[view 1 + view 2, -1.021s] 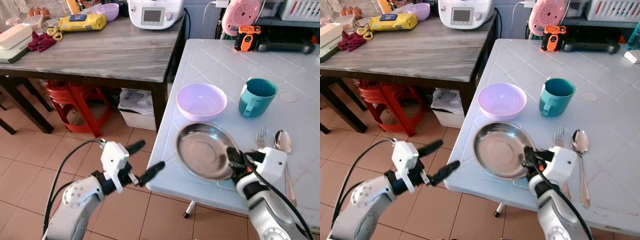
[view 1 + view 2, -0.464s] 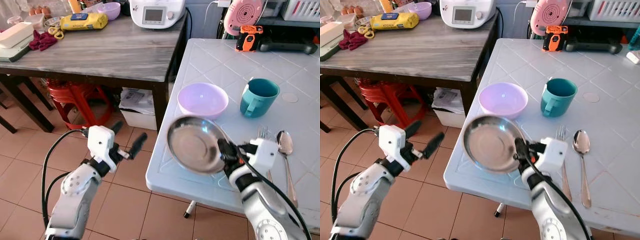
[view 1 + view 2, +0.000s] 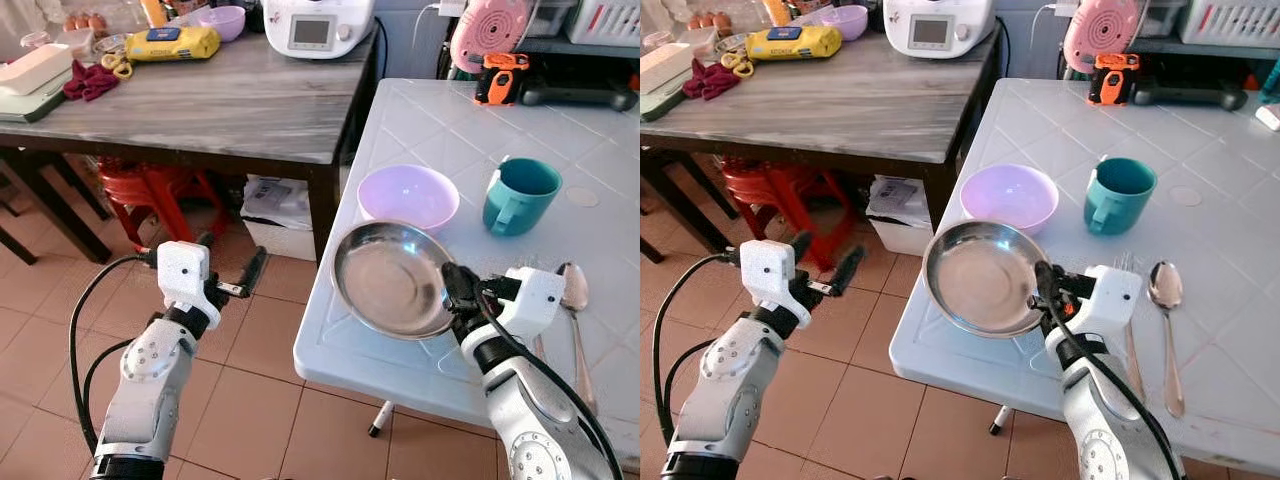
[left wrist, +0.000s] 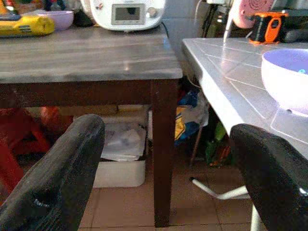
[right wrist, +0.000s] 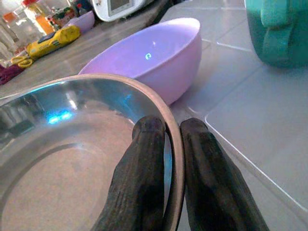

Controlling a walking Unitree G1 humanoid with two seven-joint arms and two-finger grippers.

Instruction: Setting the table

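Note:
My right gripper [image 3: 458,293] is shut on the right rim of a round steel plate [image 3: 390,278]. The plate hangs tilted just above the front-left corner of the white tiled table [image 3: 430,120]. In the right wrist view the two fingers [image 5: 144,163] pinch the plate's rim [image 5: 177,144]. Behind the plate stands a purple bowl [image 3: 408,196], and a teal mug [image 3: 520,194] to its right. A spoon [image 3: 575,290] and a fork [image 3: 1132,352] lie right of the plate, partly behind my wrist. My left gripper [image 3: 228,258] is open and empty over the floor, left of the table.
A wooden table [image 3: 220,100] at the left carries a white appliance [image 3: 318,24], a yellow pack [image 3: 165,43] and a small purple bowl [image 3: 222,20]. Beneath it are a red stool [image 3: 140,185] and a white bin with papers [image 3: 275,215]. Tools lie at the white table's far edge.
The right gripper has lifted the plate off the table and shifted it a little left, tilted. The left arm has swung back and left, away from the table edge.

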